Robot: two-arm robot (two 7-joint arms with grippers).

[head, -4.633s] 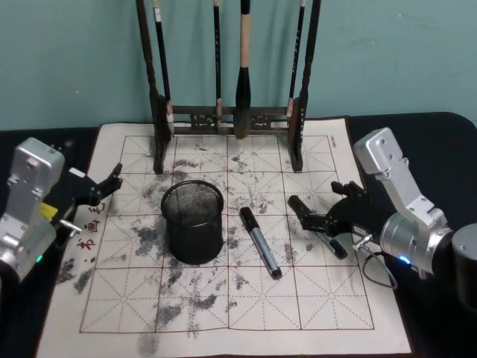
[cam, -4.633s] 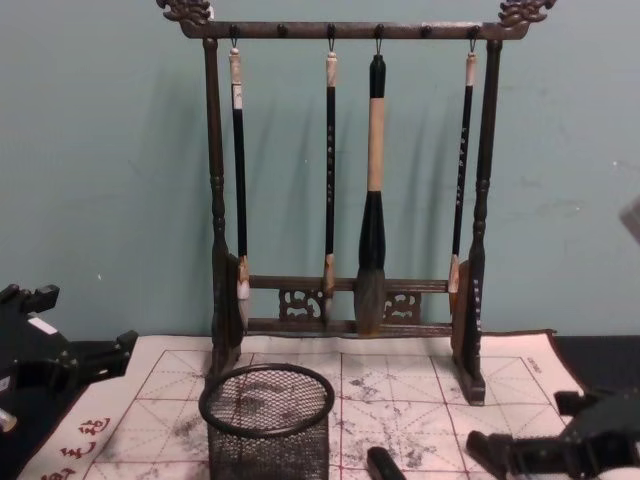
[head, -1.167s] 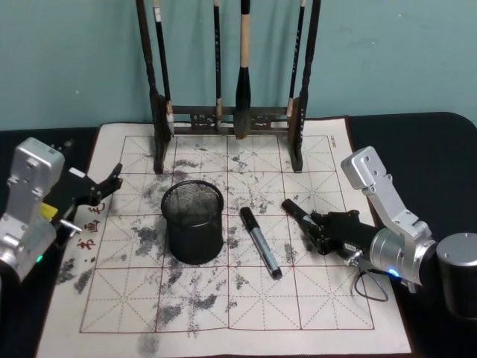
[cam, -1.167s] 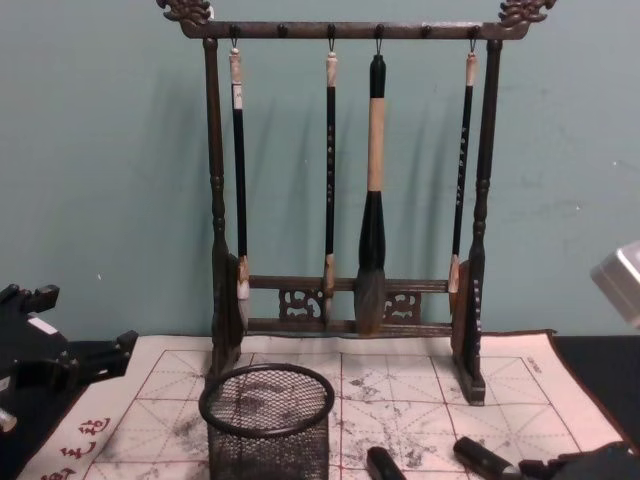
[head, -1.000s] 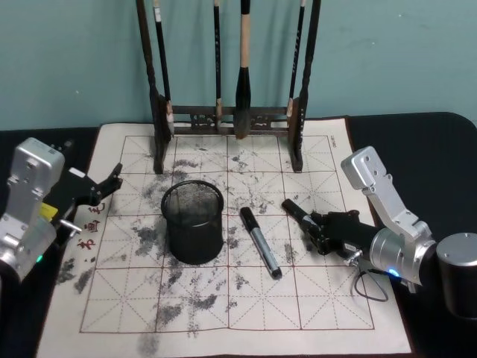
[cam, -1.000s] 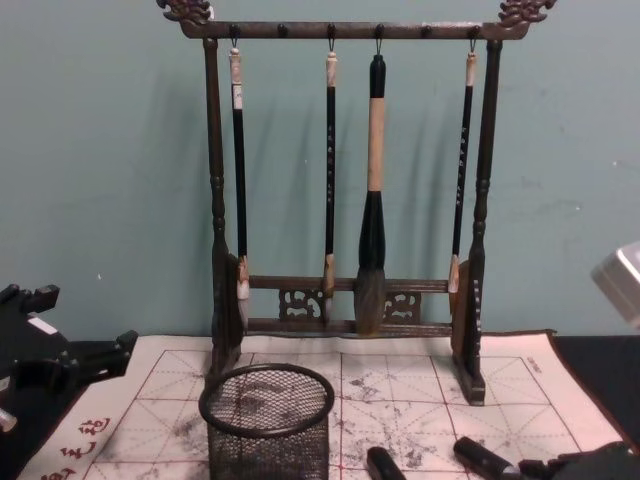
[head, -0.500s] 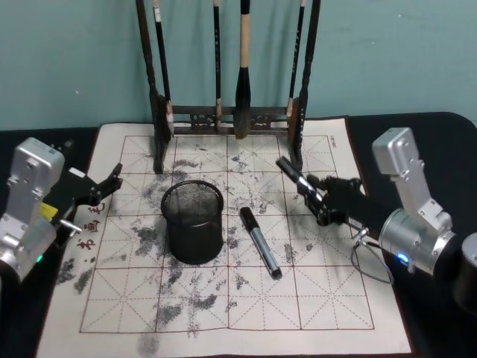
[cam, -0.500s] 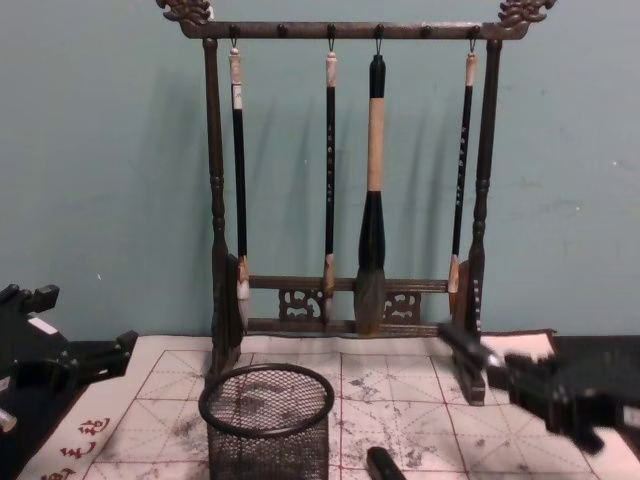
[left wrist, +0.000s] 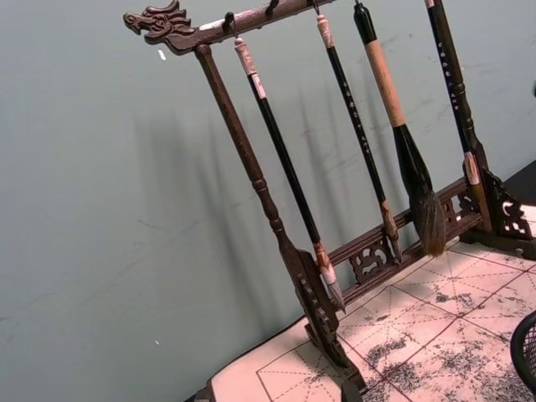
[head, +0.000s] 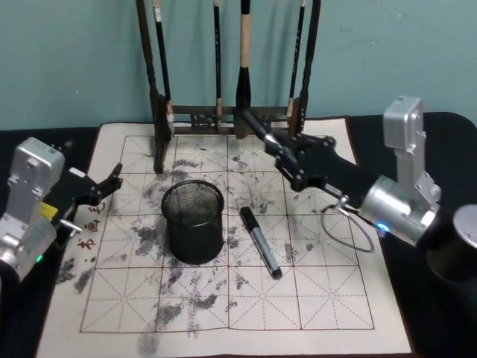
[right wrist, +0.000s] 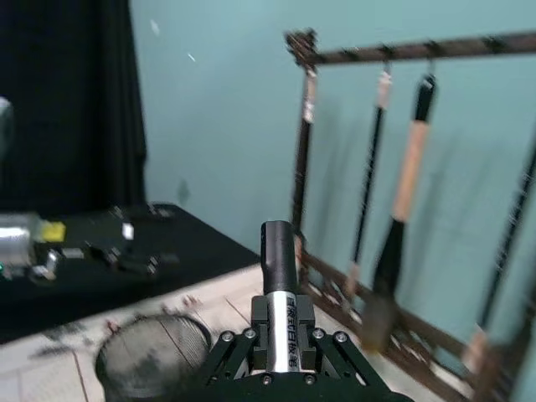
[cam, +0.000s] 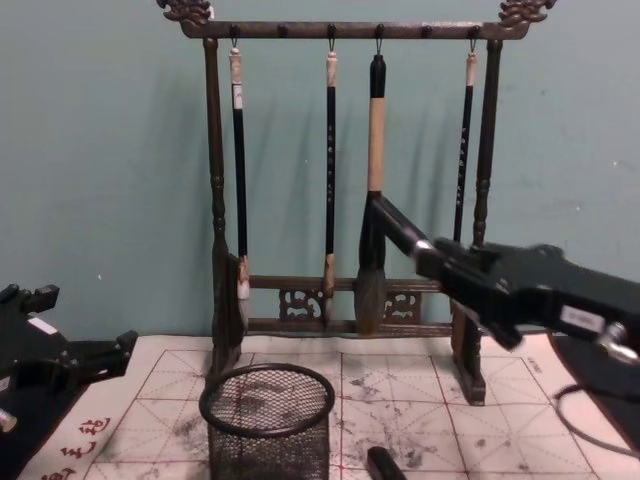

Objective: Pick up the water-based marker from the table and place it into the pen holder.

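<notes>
Two water-based markers: a raised marker (head: pixel 257 128) and a lying marker (head: pixel 259 242). One wire-mesh pen holder (head: pixel 194 240). One wooden brush rack (cam: pixel 215 200) carrying four calligraphy brushes (cam: pixel 238 170) (cam: pixel 330 170) (cam: pixel 375 130) (cam: pixel 464 150). One ink-stained grid mat (head: pixel 246 306). Two claws: left claw (head: pixel 108 185), right claw (head: pixel 294 164).

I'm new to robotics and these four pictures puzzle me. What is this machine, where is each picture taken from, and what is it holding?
It is a robot with two arms, each ending in a pincer. One picture looks down from its head, one looks forward from its chest, and two come from cameras on its wrists. Before it lies an ink-stained mat with a black mesh pen holder, a brush rack behind it, and a second marker right of the holder. The right pincer is shut on a marker, held in the air before the rack. The left pincer rests at the mat's left edge.
</notes>
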